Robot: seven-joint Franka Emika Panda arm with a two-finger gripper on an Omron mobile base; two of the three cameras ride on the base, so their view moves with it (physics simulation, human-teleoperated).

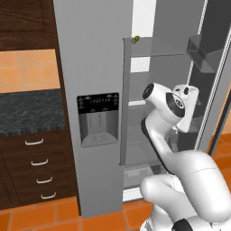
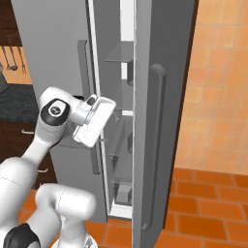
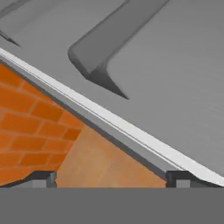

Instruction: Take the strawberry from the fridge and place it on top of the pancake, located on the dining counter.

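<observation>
While its right-hand door hung open, the fridge point(image 1: 97, 67) stood as the one tall light-grey appliance in the kitchen, with two doors, one black-panelled dispenser point(image 1: 98, 119) set in the shut left door, and at least three clear shelves point(image 1: 155, 47) stacked inside. One white robot arm point(image 1: 169, 135) reached up before the fridge opening, its hand level with the middle shelves. One gripper point(image 3: 111, 178) was seen from the hand camera, its two dark fingertips point(image 3: 40, 177) spread wide apart with nothing between them; past them lay the grey face of a fridge door point(image 3: 175, 78), one long handle point(image 3: 109, 39) raised on it, and orange floor tiles point(image 3: 26, 131) beyond the door's edge. One small yellowish-olive item point(image 1: 134, 39) sat at the back of the fridge's top shelf. The strawberry could not be made out on any shelf, as the arm covered much of the fridge interior in the left base view and the open door point(image 2: 162, 121) cut off most of it in the right base view. Four drawers with pale handles point(image 1: 39, 161) sat left of the fridge under a black counter point(image 1: 29, 110). From both base cameras the fingers themselves were hidden behind the hand.
</observation>
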